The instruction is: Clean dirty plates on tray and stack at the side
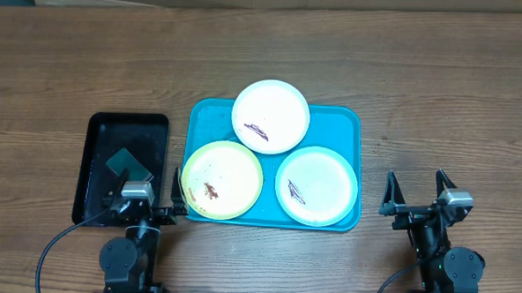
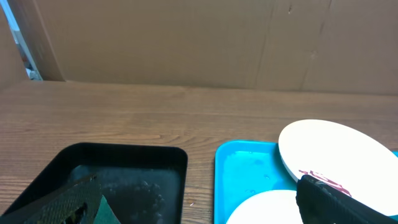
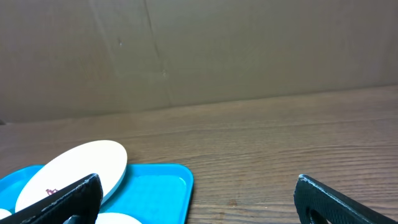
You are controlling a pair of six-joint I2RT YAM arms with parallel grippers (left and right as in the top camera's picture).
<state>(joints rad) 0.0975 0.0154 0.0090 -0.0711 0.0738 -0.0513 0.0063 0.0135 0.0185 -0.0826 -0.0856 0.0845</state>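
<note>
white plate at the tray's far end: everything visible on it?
The white plate is small, round, plastic-looking, with a shallow raised rim and a dark streak on its near side. It lies face up, resting on the far rim of the tray and overhanging the table, apparently tilted. Its near edge comes close to the yellow-green plate and the mint plate; contact unclear.

Showing turquoise-blue on the tray (image 1: 347, 124); dark smears on the far white plate (image 1: 276, 107) and right pale mint plate (image 1: 321, 180); reddish-brown flecks on the left yellow-green plate (image 1: 229, 172); black on the smaller tray (image 1: 99, 139).
</note>
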